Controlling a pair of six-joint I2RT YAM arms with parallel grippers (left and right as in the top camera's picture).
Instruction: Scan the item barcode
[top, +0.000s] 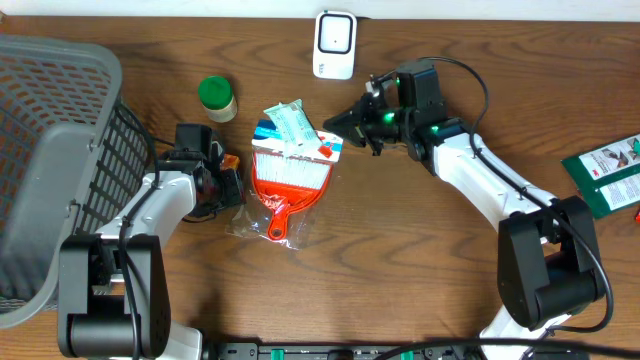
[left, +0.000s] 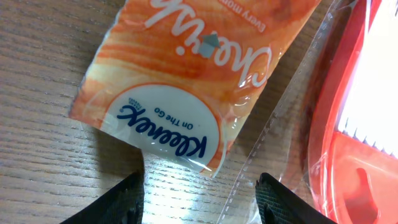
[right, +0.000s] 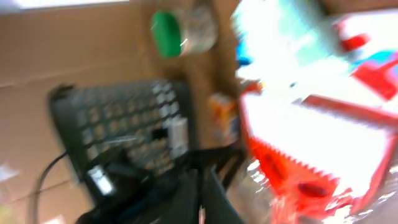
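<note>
A white barcode scanner stands at the table's back edge. A teal-and-white packet lies on the top end of a red dustpan set in a clear bag. My right gripper hovers just right of the packet. Its view is motion-blurred, and its fingers sit almost together with nothing between them. An orange Kleenex tissue pack lies flat on the wood just ahead of my left gripper. That gripper is open and empty, low over the table, left of the dustpan bag.
A grey plastic basket fills the left side. A green-lidded jar stands behind the left gripper. A green package lies at the right edge. Bare wood lies in front of the dustpan.
</note>
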